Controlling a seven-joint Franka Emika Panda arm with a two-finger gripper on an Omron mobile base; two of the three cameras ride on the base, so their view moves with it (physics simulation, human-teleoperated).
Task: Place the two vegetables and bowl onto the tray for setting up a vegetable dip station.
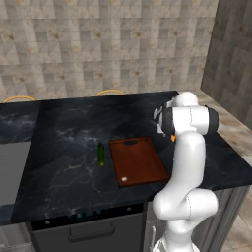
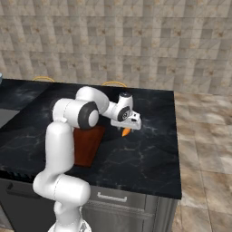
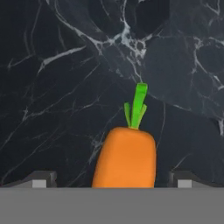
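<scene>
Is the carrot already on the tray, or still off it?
Off. The carrot lies on the black counter, between the open gripper's fingertips.

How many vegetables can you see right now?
2: the cucumber lies on the counter left of the tray; the carrot lies between the open tool's fingers, right of the tray.

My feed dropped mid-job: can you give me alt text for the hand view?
A stubby orange carrot with a green top lies on the black marble counter, between the hand's open fingertips, green end pointing away.
</scene>
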